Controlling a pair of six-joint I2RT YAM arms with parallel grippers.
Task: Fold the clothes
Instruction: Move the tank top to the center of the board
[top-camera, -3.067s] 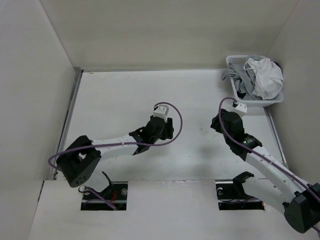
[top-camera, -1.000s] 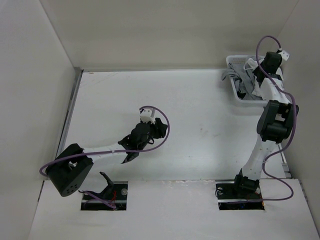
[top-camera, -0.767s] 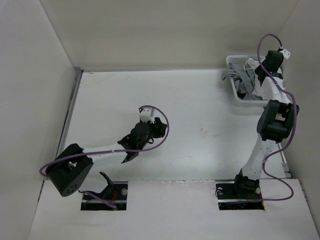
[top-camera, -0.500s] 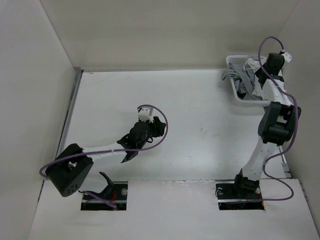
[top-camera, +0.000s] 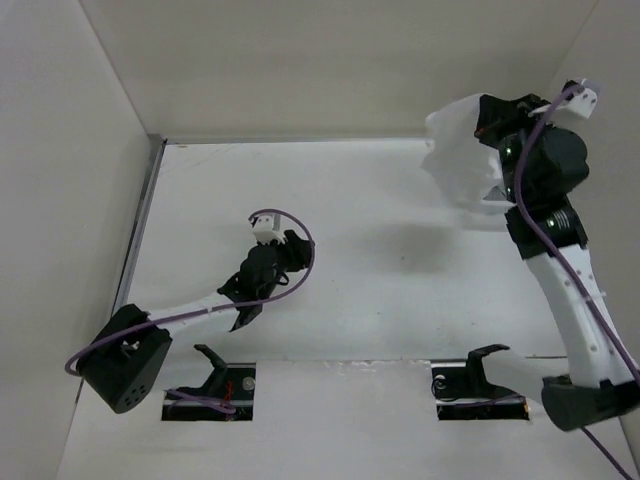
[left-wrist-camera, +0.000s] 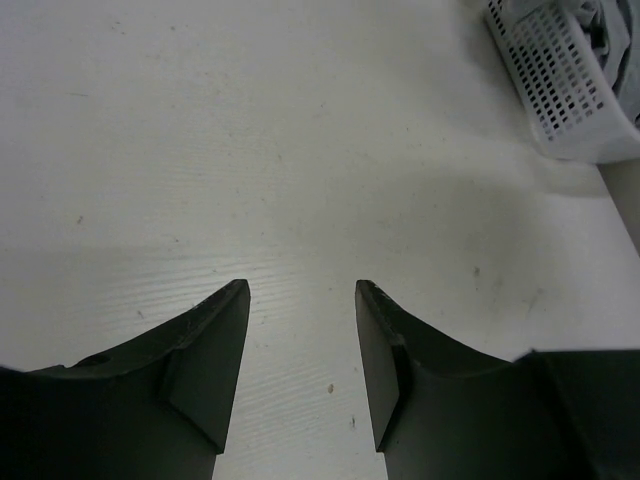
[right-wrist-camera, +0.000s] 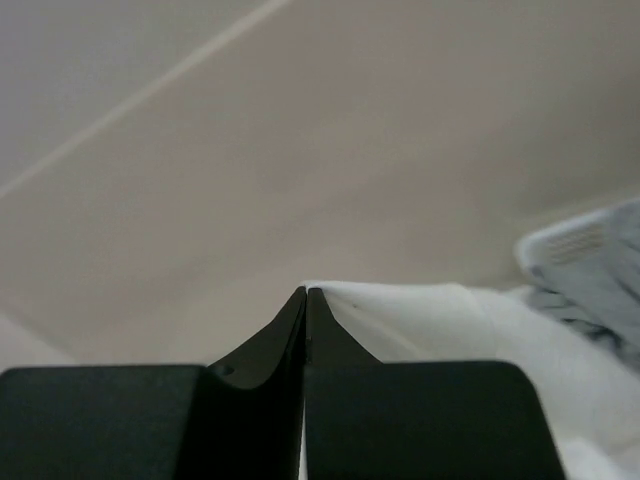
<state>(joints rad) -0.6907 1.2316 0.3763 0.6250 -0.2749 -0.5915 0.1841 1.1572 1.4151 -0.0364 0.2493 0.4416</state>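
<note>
The clothes (top-camera: 458, 165), one plain white garment, hang bunched in the air over the table's far right corner. My right gripper (top-camera: 487, 124) is raised high and shut on the garment's upper edge. In the right wrist view the jaws (right-wrist-camera: 306, 292) are pressed together, and white fabric (right-wrist-camera: 430, 320) spills out to their right. My left gripper (top-camera: 293, 256) hovers low over the bare table left of centre. It is open, and only tabletop shows between its fingers (left-wrist-camera: 300, 290).
A white slatted basket (left-wrist-camera: 565, 85) stands at the far right corner with grey cloth (right-wrist-camera: 600, 290) in it. In the top view the hanging garment and the right arm hide it. Walls close in the left, back and right sides of the table (top-camera: 330, 190).
The right gripper has shut on the white garment in the basket and lifted it up and leftward out of it. The left arm has drawn back slightly to the left.
</note>
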